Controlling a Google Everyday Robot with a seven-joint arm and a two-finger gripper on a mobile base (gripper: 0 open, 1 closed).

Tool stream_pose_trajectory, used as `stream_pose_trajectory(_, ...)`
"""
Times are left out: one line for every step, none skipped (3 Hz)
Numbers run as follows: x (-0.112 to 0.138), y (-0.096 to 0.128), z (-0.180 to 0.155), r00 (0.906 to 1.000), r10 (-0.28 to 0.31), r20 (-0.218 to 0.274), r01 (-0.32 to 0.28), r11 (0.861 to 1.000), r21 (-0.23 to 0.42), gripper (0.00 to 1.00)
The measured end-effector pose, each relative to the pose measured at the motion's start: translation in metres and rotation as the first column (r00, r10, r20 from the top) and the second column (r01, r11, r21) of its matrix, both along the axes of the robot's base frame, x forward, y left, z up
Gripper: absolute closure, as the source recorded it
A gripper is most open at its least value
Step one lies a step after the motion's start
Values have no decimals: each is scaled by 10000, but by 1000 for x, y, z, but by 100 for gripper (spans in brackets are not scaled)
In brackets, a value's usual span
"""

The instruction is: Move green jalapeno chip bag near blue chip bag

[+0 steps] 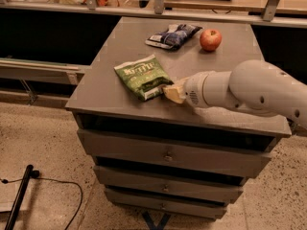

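Yellowish at its tip, the gripper [173, 91] sits low over the grey cabinet top [115, 51], toward the front edge, at the end of a thick white arm [254, 87] that reaches in from 3 o'clock. Its tip meets the near right corner of the green jalapeno chip bag [141, 75]. Whether it is clamped on that corner or merely resting against it cannot be told from this one camera view.

The green bag lies flat on the top, left of the middle, turned so its long side runs from 10 o'clock to 4 o'clock, with white lettering facing up. From the gripper, the bag spreads out toward 10 o'clock.

The blue chip bag [173, 35] lies crumpled near the back of the top, at about 1 o'clock from the green bag and well apart from it, with bare surface between the two. A red apple [210, 39] stands just beside the blue bag, at its 3 o'clock.

Below the top, the cabinet front shows stacked drawers [168, 155], each with a small knob. On the speckled floor at 7 o'clock from the cabinet lie a dark pole [19, 198] and a thin black cable [72, 206].
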State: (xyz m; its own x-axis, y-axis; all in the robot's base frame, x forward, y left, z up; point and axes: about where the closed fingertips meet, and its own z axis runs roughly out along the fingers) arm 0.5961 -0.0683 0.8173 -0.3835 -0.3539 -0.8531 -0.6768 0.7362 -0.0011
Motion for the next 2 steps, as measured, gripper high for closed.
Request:
stream_pose_trajectory(0,0,0,10000,-1,1,1,10000,0,100)
stream_pose_trajectory(0,0,2,10000,-3,3,3,10000,-1,100)
